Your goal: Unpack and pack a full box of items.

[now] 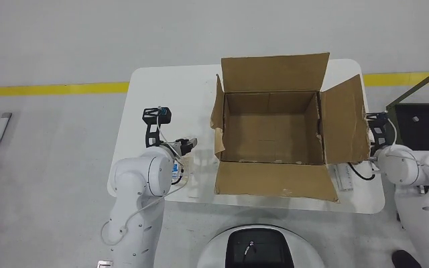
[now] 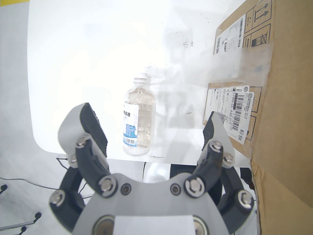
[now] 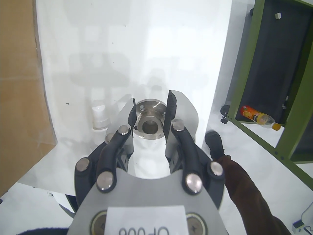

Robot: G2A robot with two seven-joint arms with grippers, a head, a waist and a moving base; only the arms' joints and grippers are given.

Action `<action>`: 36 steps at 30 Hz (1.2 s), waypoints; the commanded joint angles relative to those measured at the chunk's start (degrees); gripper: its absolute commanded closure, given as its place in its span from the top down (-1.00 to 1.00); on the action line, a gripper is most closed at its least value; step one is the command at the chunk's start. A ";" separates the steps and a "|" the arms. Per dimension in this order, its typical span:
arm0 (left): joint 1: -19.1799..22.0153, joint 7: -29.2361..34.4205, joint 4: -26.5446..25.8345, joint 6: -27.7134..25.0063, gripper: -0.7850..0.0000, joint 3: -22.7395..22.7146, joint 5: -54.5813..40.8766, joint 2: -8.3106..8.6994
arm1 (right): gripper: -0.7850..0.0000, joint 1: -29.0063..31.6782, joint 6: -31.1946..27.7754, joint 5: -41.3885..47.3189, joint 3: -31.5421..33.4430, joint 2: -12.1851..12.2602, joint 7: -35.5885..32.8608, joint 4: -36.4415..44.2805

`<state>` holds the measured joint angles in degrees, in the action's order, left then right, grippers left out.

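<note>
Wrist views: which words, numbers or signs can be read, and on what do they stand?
"标快", "2C": shipping label on the cardboard box.
"12": stacking sign printed on the box, under an arrows sign.
"OP006", upside down, cut off: tag on the right gripper, which has an unmarked metal flange between its part-open fingers, not held.
Too small to read: bottle label, upper box label.

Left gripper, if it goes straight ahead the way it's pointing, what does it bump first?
Most likely the tabletop: the clear bottle with the white cap lies below and behind the left gripper's fingertips. Depth is unclear.
</note>
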<state>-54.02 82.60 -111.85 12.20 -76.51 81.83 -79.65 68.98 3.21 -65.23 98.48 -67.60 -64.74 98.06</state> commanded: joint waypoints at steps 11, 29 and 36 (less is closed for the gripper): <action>0.00 0.00 0.00 0.00 1.00 0.00 0.00 0.00 | -1.00 3.55 4.70 -0.56 6.72 -0.18 30.36 15.43; 0.00 0.00 0.00 0.00 1.00 0.00 0.00 0.00 | -1.00 2.97 2.93 -5.35 3.54 -0.16 38.60 20.44; 0.00 0.00 0.00 0.00 1.00 0.00 0.00 0.00 | -1.00 2.74 -3.79 1.02 2.36 -0.49 53.75 15.98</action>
<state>-54.02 82.60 -111.85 12.20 -76.51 81.83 -79.65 71.65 0.91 -64.24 100.85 -68.13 -12.79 114.67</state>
